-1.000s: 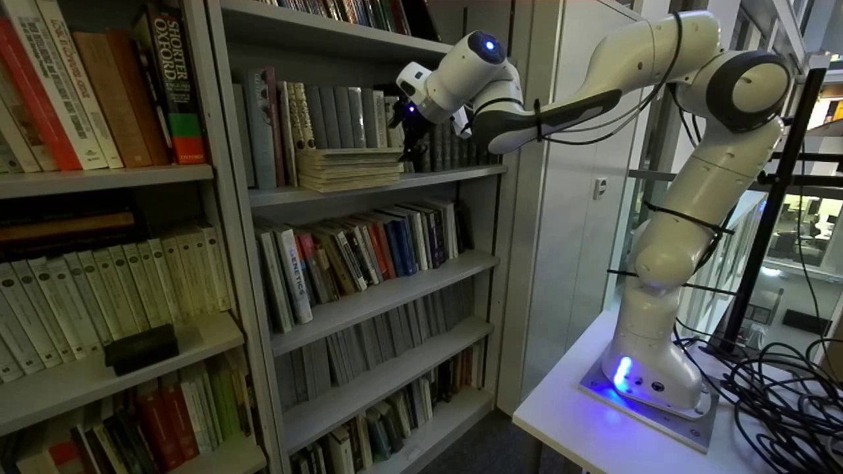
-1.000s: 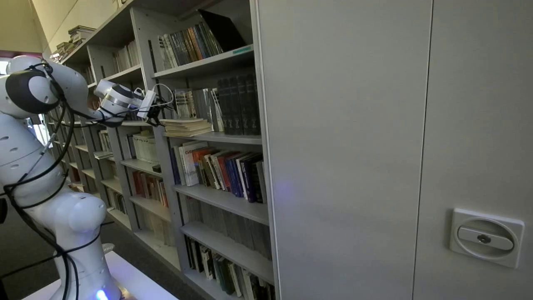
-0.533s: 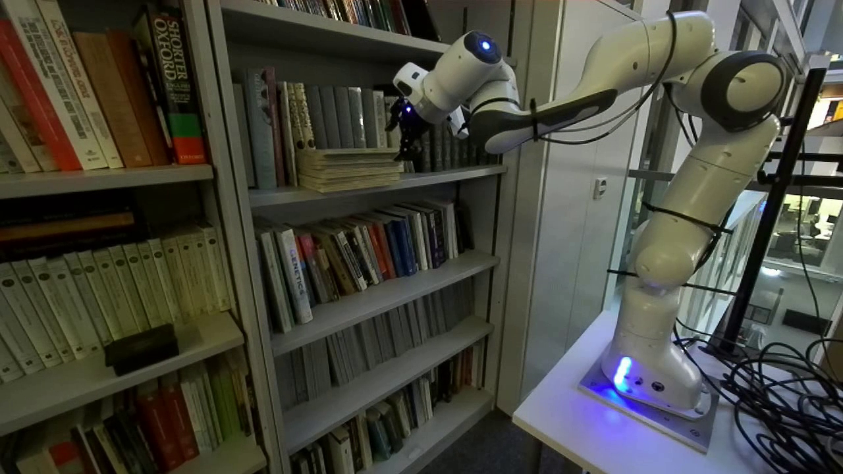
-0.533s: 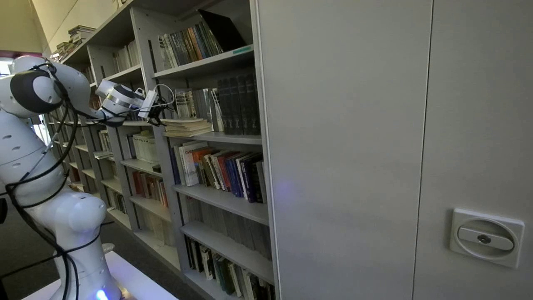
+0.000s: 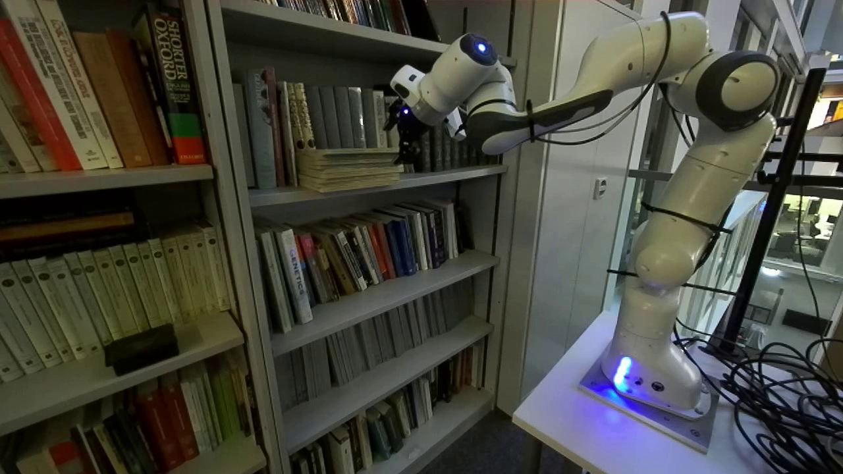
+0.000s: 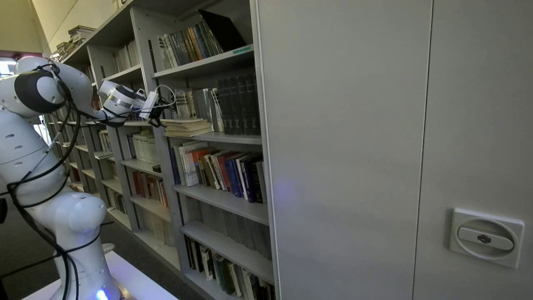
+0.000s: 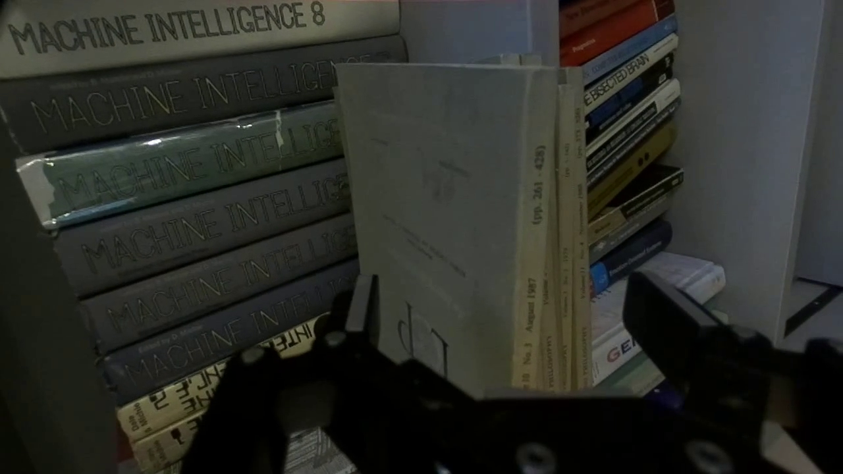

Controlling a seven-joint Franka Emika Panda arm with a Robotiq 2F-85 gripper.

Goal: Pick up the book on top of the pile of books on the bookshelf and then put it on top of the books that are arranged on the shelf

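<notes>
The pile of books (image 5: 349,174), pale beige paperbacks stacked flat, lay on a shelf of the grey metal bookshelf (image 5: 388,291) in both exterior views. Its top book (image 7: 435,197), marked "August 1987" on the spine, lay on the pile. On the far side stood the arranged books (image 5: 339,118), an upright row that included grey Machine Intelligence volumes (image 7: 197,257); in an exterior view, thick black-bound volumes (image 6: 237,104) stood to their right.

The gripper (image 7: 503,282) had its jaws spread wide, just beside the pile's right end in an exterior view; whether it touched the books could not be told. On the shelf below, a tilted Genetics book (image 5: 295,273) stood near the left end. The white robot arm (image 5: 672,191) was mounted on a white table (image 5: 560,408) at the right, a tangle of black cables (image 5: 784,395) near its base.
</notes>
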